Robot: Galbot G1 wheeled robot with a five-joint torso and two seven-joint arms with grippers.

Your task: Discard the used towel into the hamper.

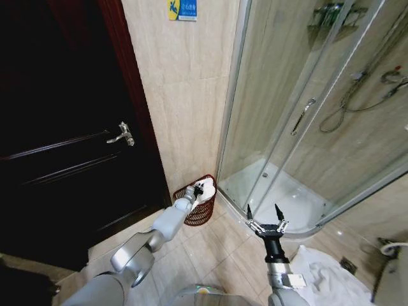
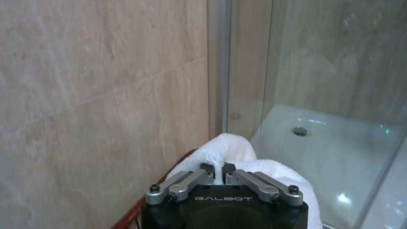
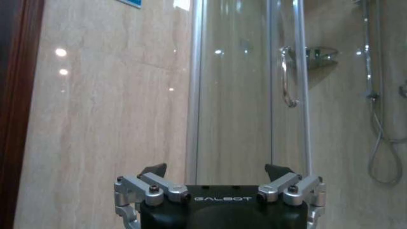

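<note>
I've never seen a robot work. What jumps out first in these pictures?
The left gripper, jaws shut on a white towel, reaches over the red-brown wire hamper in the corner between the tiled wall and the glass shower. The right gripper hangs open before the shower.

The hamper [image 1: 203, 214] was dark red-brown, its open wire sides making a lattice crossed by horizontal rings. The towel [image 1: 205, 190] in it was plain white, as was its fold in the left wrist view [image 2: 229, 150]. The left hand [image 2: 220, 172] had silver-grey links on a black body lettered in pale grey; the right hand [image 1: 266, 219] matched, with black fingertips. The door [image 1: 57, 127] was very dark brown, with a silver handle [image 1: 122, 135]. The wall tiles [image 1: 185, 95] were beige, faintly veined. The shower tray [image 1: 280, 197] was white.
</note>
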